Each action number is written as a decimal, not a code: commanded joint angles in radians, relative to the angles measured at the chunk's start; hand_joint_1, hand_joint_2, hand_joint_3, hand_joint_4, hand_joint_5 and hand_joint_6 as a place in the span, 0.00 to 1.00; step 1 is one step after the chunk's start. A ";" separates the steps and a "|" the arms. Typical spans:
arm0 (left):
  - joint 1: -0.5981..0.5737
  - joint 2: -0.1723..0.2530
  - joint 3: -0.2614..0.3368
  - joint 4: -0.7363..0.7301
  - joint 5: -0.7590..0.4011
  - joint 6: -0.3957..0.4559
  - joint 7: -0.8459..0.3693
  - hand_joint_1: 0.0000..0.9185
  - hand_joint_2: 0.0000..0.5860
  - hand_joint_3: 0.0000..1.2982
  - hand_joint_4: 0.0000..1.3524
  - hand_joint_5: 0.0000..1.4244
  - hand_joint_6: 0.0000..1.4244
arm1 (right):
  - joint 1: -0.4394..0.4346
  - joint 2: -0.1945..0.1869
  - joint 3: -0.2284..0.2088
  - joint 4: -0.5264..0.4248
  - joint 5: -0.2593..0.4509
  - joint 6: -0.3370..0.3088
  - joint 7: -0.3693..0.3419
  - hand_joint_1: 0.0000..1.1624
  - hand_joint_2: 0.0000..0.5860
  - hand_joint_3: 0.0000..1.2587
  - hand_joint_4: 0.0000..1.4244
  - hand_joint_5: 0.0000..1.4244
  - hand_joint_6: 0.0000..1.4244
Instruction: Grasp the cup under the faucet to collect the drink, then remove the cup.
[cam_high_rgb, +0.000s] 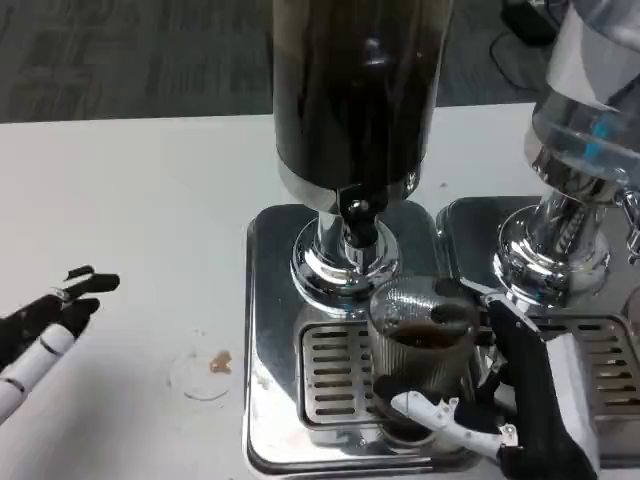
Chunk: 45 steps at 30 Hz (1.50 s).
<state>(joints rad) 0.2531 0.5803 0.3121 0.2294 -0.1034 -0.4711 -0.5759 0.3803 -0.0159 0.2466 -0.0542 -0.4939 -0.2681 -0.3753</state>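
Hovering over the far left edge of the white table (130, 200), the left hand (45, 325) is held with its white and black fingers (85, 285) stretched out and apart, holding nothing and touching no object; its wrist and forearm are cut off by the frame. Just to its right a faint ring-shaped stain (205, 372) with a brownish blotch marks the tabletop. Further right stands the drink dispenser (355, 90), its dark tank on a chrome pedestal over a shiny base tray (270, 330) with a slotted drip grate (335, 375); the black faucet (358, 215) points straight down. Directly below it the ribbed glass cup (420, 345) is held upright above the grate, long axis vertical, mouth up, with dark liquid inside. The right hand (500, 400) wraps it from the right, fingers (430, 408) curled across the lower front, grasping the cup; the cup's base is hidden behind them. At the right edge a second dispenser (575, 160) is partly cropped, its contents hard to make out.
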 joint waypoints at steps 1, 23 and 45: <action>-0.050 0.084 -0.049 0.039 0.095 -0.116 -0.020 0.00 0.36 0.03 0.00 0.00 0.00 | 0.005 -0.008 -0.005 -0.077 0.016 -0.008 0.030 0.90 0.21 0.42 0.42 0.60 0.90; -0.141 0.310 -0.184 0.146 0.492 -0.429 0.188 0.00 0.41 0.00 0.00 0.00 0.00 | 0.050 -0.028 -0.037 -0.150 0.062 -0.038 0.077 0.89 0.21 0.42 0.42 0.60 0.90; -0.228 0.272 -0.271 0.218 0.589 -0.523 0.410 0.00 0.43 0.00 0.00 0.00 0.00 | 0.171 -0.017 -0.032 -0.318 0.082 -0.034 0.114 0.88 0.22 0.42 0.43 0.60 0.91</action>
<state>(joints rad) 0.0459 0.8589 0.0610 0.4298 0.4550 -0.9887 -0.1908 0.5397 -0.0376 0.2129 -0.3335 -0.4288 -0.2632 -0.2584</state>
